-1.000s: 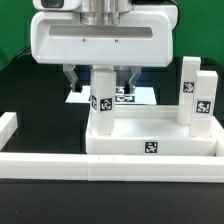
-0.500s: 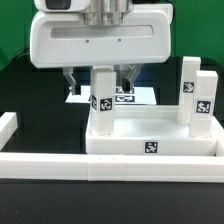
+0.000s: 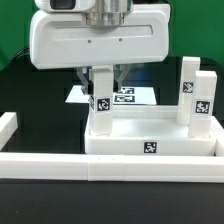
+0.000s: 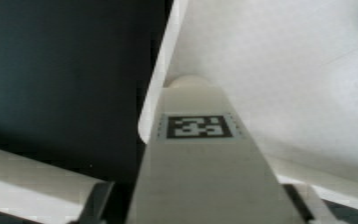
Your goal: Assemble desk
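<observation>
Desk tabletop [image 3: 150,140] rests against the front border rail [image 3: 110,167], which braces it. Fingers [image 3: 88,76] have narrowed onto the upright leg [image 3: 101,95] in its corner socket, positioned to turn it home.

Three legs [image 3: 101,95], one tabletop [image 3: 150,146]

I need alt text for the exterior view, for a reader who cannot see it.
A robot gripper is closed around an upright white leg standing on a white tabletop. Two more legs stand at the exterior view's right, with a white rail in front.
</observation>
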Robot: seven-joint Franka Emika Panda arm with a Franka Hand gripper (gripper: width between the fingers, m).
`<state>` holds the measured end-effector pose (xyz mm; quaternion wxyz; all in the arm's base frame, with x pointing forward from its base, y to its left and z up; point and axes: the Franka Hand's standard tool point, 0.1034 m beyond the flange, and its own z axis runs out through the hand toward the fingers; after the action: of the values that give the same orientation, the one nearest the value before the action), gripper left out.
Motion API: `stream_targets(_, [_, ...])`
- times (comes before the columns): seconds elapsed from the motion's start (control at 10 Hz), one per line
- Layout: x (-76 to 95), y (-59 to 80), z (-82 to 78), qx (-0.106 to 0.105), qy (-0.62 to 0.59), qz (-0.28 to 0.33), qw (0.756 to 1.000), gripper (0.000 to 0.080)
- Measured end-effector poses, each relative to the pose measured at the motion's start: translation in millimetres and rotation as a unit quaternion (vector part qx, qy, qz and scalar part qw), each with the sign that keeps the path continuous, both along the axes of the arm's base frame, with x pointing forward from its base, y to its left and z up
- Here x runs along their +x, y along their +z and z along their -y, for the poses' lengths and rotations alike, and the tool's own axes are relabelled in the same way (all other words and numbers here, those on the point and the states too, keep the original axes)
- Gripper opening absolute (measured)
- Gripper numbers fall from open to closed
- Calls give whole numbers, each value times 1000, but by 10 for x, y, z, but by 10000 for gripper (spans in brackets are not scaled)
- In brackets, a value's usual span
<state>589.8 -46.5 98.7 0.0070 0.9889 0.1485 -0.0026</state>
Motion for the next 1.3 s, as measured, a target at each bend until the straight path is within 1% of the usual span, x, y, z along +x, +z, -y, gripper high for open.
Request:
stream_targets(0.2, [0, -1, -1, 0, -22, 0, 1000, 287])
stream_targets(0.4, [-17, -7, 25, 2, -121, -2, 993, 287])
stream_targets(0.5, [-15, -9, 24, 2, -190, 3, 982, 287])
stream_targets(0.7, [-19, -13, 7, 6, -321, 8, 947, 288])
stream_targets(0.8, [-21, -16, 1, 12, -403, 7, 915, 288])
stream_targets(0.9, [-24, -18, 8, 16, -479, 6, 877, 288])
stream_targets(1.0, [-23, -20, 5, 16, -515, 6, 857, 288])
stream_targets(1.1, [-25, -20, -6, 14, -574, 5, 819, 288])
stream_targets(1.2, [-23, -15, -8, 13, -614, 1, 789, 288])
stream_targets(1.3, [-24, -18, -2, 16, -651, -1, 759, 288])
